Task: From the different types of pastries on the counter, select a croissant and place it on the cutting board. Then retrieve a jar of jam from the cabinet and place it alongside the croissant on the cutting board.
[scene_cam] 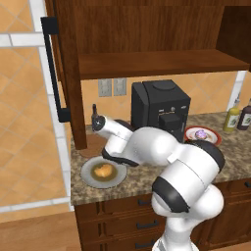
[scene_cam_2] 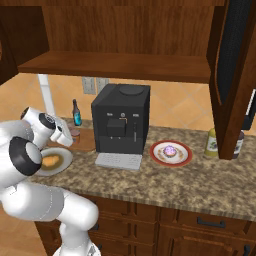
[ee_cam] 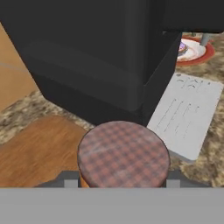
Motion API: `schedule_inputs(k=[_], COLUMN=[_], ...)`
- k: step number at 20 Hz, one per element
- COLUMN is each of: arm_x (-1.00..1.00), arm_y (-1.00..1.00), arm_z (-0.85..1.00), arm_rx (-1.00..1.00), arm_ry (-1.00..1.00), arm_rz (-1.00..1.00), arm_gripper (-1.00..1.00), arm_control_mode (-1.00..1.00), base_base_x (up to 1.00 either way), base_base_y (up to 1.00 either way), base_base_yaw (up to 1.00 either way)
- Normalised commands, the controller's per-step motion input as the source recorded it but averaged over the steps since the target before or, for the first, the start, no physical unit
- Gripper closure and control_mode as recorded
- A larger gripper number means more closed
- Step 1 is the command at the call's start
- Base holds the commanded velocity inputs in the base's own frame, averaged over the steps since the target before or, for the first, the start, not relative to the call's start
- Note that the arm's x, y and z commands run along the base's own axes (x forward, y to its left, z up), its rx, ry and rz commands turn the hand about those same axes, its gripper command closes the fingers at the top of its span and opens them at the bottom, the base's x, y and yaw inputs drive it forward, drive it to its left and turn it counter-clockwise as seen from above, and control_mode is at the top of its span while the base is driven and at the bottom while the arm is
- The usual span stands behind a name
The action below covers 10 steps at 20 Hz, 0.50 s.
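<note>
1. The gripper (ee_cam: 119, 183) is clamped on the jar of jam (ee_cam: 124, 155), one finger on each side just under the checked lid. It's down low over the cutting board (ee_cam: 37, 151), so I'd say the jar is at or just above the wood.
2. The jar looks rigid and smooth-walled, probably glass, so kind of slippery and breakable. It's squat, so it shouldn't tip easily. Grabbing the body below the lid, like now, seems the safe spot to me.
3. The croissant (scene_cam: 102, 170) is on the round grey-brown plate (scene_cam: 89, 177), near side of the counter (scene_cam: 147, 184) and just in front of the board, not on the board.
4. Clearance: the black coffee machine (scene_cam_2: 120, 122) sits right beside the board on the right, with its grey drip tray (ee_cam: 190, 116) next to it. A dark bottle (scene_cam_2: 76, 113) stands at the far side of the board.
5. Overhead is the cabinet (scene_cam: 147, 34) with its shelf, and the open door (scene_cam: 66, 73) hangs down at the left, right by the board's edge. The easiest way out looks like straight up and back toward the near side.
6. The pink frosted pastry (scene_cam_2: 170, 150) on a red-rimmed plate (scene_cam_2: 185, 159) and the bottles (scene_cam: 238, 116) are off to the right, well out of the way.
</note>
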Motion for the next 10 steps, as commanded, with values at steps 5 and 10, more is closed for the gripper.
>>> schedule_inputs(k=[5,10], arm_x=[0.47,0.63], arm_y=[0.0,0.04], arm_z=[-0.16,-0.16], arm_rx=[-0.03,-0.01], arm_ry=[0.0,0.01], arm_rz=[0.0,0.0], arm_gripper=[1.0,1.0], arm_control_mode=[-1.0,-1.0], base_base_x=[0.0,0.0], base_base_y=[0.0,0.0], base_base_yaw=[0.0,0.0])
